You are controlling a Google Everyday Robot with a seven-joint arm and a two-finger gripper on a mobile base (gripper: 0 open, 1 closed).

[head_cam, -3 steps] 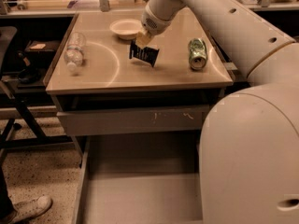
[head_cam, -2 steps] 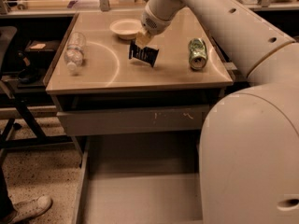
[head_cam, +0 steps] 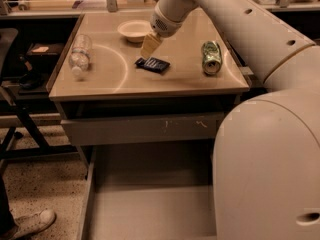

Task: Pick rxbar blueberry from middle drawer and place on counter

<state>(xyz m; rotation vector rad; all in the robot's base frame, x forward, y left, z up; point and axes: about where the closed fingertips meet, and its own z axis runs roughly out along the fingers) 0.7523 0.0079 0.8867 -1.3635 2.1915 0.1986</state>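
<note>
1. From my seat, the gripper (head_cam: 149, 46) hangs over the counter (head_cam: 175, 83), just above the left end of the rxbar blueberry (head_cam: 153, 64). I cannot tell how far it is open, nor whether it touches the packet.
2. The rxbar blueberry lies flat on the counter, between the plastic bottle (head_cam: 79, 55) and the green can (head_cam: 211, 57), with the white bowl (head_cam: 134, 30) behind it.
3. The middle drawer (head_cam: 150, 204) stands pulled out below; its floor is bare where I can see it, but the robot's body (head_cam: 270, 169) hides its right side and the picture's edge cuts off its front.
4. The lettering on the packet is too small to read.
</note>
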